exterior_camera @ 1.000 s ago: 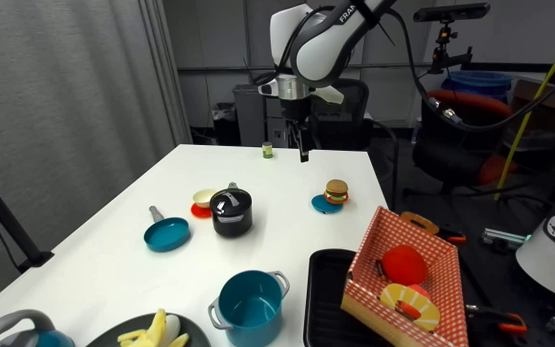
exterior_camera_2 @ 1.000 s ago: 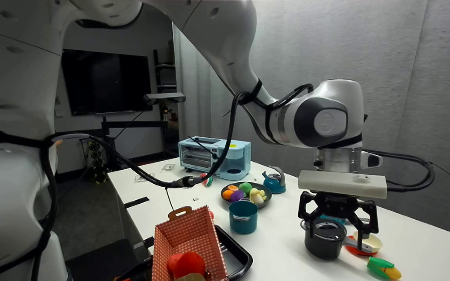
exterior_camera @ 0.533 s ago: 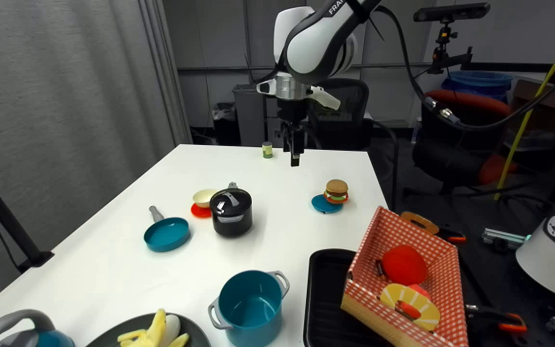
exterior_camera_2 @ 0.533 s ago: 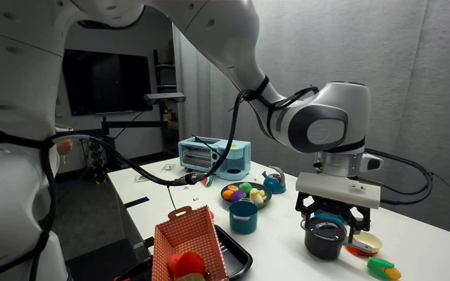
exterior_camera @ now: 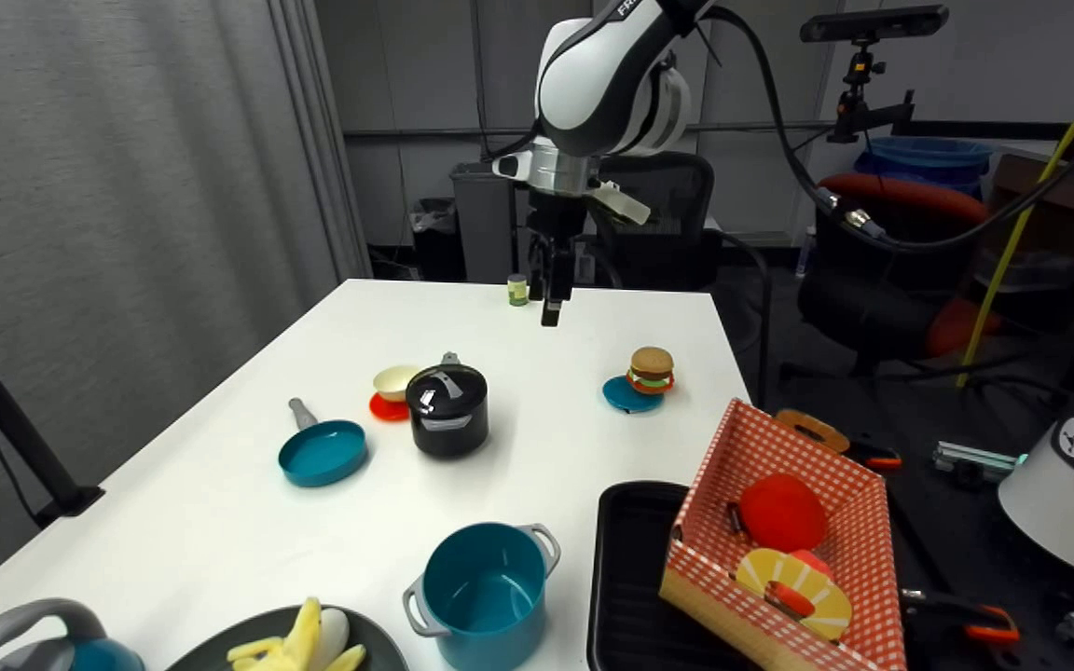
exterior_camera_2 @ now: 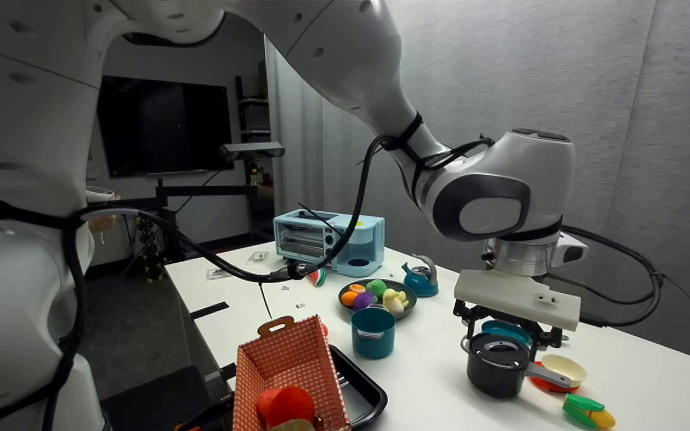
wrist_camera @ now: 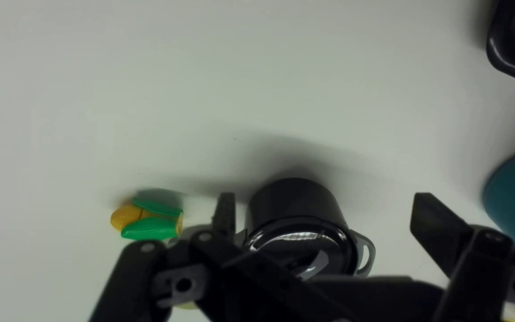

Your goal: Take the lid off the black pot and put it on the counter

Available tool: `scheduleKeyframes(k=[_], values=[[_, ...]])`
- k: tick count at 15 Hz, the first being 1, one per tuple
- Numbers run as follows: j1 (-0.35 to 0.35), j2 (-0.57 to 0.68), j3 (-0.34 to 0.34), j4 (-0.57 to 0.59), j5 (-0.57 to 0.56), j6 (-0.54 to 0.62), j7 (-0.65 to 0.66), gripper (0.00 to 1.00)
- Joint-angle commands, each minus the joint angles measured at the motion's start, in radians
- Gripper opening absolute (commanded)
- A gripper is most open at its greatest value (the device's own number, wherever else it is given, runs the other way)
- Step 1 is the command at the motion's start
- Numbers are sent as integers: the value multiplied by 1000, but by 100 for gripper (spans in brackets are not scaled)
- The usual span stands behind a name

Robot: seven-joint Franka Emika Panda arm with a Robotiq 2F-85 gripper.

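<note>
1. One lid (exterior_camera_2: 501,356) seated on the black pot (exterior_camera_2: 495,383), upright on the white tabletop (exterior_camera: 537,466).
2. Claw (wrist_camera: 323,206) released, fingers (wrist_camera: 436,228) spread well apart.
3. Near the pot, cream bowl (exterior_camera: 397,382) resting on red plate (exterior_camera: 390,412).
4. Farther out, open-topped teal pot (exterior_camera: 509,648).
5. Red-checked basket (exterior_camera: 722,494), holding red ball (exterior_camera: 784,513) and yellow ring (exterior_camera: 821,606).
6. Dark pan (exterior_camera: 382,643), loaded with orange, purple, green and pale produce (exterior_camera_2: 376,288).

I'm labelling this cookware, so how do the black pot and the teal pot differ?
The black pot has its lid on; the teal pot stands open. The black pot has one long handle and one loop; the teal pot has two loops. Both are upright on the counter, with grey handles.
</note>
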Motion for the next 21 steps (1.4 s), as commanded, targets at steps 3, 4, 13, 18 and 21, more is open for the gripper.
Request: scheduleKeyframes(k=[3,4,13,18,21], values=[[-44,6,40,6,74,-19,-185,100],[-10,4,11,1,29,-4,-101,100],[-5,6,0,6,-26,-12,-149,100],[-20,15,13,29,-78,-43,-302,100],[-28,21,22,41,-74,-63,-429,100]])
